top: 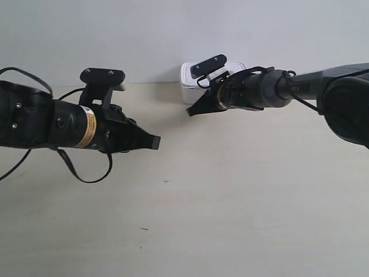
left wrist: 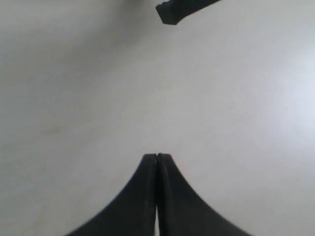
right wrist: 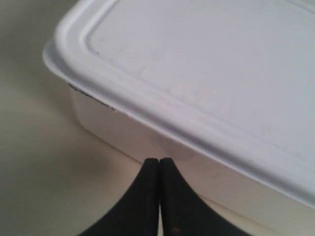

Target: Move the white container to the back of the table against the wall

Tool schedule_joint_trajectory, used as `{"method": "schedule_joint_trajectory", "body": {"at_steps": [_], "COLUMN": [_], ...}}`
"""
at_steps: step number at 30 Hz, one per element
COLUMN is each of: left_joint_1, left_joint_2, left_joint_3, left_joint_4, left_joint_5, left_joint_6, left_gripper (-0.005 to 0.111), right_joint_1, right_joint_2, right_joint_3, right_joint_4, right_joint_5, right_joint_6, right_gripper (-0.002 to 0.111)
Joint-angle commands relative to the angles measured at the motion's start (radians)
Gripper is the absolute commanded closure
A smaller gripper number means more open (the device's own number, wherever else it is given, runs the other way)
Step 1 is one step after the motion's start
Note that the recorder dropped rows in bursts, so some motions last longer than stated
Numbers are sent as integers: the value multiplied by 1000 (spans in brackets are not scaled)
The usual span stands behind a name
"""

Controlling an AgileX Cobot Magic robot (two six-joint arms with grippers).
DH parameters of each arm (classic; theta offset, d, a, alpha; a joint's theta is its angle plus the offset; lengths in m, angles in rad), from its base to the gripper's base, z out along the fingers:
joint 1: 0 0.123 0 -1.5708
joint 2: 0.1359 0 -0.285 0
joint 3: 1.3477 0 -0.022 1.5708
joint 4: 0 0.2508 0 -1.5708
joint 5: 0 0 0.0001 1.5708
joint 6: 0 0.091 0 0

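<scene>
The white container (top: 191,82) stands at the back of the table (top: 230,202), against the wall (top: 173,34); the right arm hides part of it. In the right wrist view its rimmed lid and side wall (right wrist: 206,64) fill the upper right of the frame. My right gripper (right wrist: 159,160) is shut and empty, its tip (top: 190,112) right at the container's front side; contact cannot be told. My left gripper (left wrist: 157,156) is shut and empty, its tip (top: 154,141) over bare table, left of and in front of the container. The right fingertip (left wrist: 170,12) shows in the left wrist view.
Loose black cables hang from the arm at the exterior view's left (top: 86,176). A few tiny dark specks (top: 166,182) mark the tabletop in front of the arms.
</scene>
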State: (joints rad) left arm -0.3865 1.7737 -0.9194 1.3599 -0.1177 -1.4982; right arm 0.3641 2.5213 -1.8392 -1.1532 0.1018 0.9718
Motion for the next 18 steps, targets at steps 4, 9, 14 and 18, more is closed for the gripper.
{"method": "schedule_joint_trajectory", "body": {"at_steps": [4,9,14,18], "left_joint_1": [-40,-99,-145,-150], "left_joint_2": [-158,-259,-355,-411], "left_joint_3": [167,258,315,361], "left_joint_4": [-26,-34,-37,-37], "left_joint_5": [-21,-49,-47,-19], "left_joint_6": [-4,-1,1,1], "left_gripper": [107,107,107,107], "right_joint_1": [-3,-3,-3,-3], "right_joint_2": [18,18,18,16], "right_joint_3": [-56,-56,-56,-52], "right_joint_4": [-11,-8,0,14], "right_joint_5": [53,53,53,56], "right_joint_6": [-3,-3,-3,-3], "right_gripper": [108,108,108,108]}}
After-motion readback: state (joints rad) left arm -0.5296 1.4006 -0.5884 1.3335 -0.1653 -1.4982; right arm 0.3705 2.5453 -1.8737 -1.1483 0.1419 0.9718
